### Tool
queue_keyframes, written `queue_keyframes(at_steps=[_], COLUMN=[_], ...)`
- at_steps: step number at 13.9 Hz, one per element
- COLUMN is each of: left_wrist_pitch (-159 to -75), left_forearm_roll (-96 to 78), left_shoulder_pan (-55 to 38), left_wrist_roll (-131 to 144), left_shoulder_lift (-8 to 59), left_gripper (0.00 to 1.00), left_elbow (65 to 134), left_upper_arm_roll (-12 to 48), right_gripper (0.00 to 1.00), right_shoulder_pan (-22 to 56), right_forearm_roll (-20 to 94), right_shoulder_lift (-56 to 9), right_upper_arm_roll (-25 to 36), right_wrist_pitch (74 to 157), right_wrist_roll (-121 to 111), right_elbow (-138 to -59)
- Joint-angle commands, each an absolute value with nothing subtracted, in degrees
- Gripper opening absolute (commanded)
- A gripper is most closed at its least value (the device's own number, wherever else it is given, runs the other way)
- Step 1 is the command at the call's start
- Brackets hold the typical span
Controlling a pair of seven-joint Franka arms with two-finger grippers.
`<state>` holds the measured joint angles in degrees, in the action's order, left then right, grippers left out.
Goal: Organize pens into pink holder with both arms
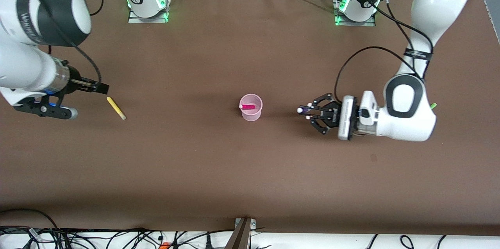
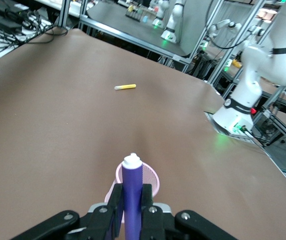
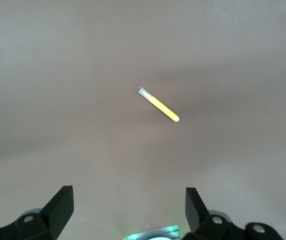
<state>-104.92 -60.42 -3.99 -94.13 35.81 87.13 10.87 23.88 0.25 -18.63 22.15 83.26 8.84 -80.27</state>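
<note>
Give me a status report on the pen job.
Left tool shut on purple pen, beside pink holder. Right tool open above yellow pen. Magenta pen in holder. Nothing in the way.

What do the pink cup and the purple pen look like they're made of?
Pink holder: looks like fine mesh, probably metal; the magenta pen inside shows through its open top. Purple pen, in the shut left gripper: probably smooth opaque plastic with a slight sheen and a white ribbed tip.
</note>
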Motion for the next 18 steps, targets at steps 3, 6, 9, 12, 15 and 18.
queue_keyframes(at_steps=[3, 6, 9, 12, 15, 18], left_wrist_pitch=[-120.9, -131.1, -137.5, -140.5, -142.2, -142.2], left_forearm_roll=[-68.5, -69.2, -71.7, -71.5, -71.4, -71.2], left_shoulder_pan=[-14.0, -15.9, -16.2, -16.6, -17.0, -16.8], left_wrist_roll=[-91.0, -91.0, -91.0, -91.3, -91.4, -91.6], left_shoulder_lift=[34.9, 34.6, 33.4, 32.7, 32.9, 33.0], left_gripper=[0.00, 0.00, 0.00, 0.00, 0.00, 0.00], left_elbow=[91.7, 93.7, 98.7, 100.5, 100.1, 99.8], left_upper_arm_roll=[12.6, 15.5, 20.0, 20.6, 20.6, 20.5], right_gripper=[0.98, 0.99, 0.99, 0.99, 0.99, 0.99], right_shoulder_pan=[24.6, 24.6, 24.6, 24.7, 24.6, 24.7], right_forearm_roll=[1.4, 1.4, 1.4, 1.4, 1.4, 1.5], right_shoulder_lift=[-10.9, -9.7, -9.9, -9.8, -9.7, -10.1], right_upper_arm_roll=[24.2, 24.4, 24.4, 24.4, 24.5, 24.4], right_wrist_pitch=[96.3, 99.0, 99.2, 98.5, 98.9, 100.1], right_wrist_roll=[1.4, 0.9, 1.0, 1.0, 1.1, 1.1], right_elbow=[-96.6, -99.1, -98.9, -98.2, -97.2, -96.7])
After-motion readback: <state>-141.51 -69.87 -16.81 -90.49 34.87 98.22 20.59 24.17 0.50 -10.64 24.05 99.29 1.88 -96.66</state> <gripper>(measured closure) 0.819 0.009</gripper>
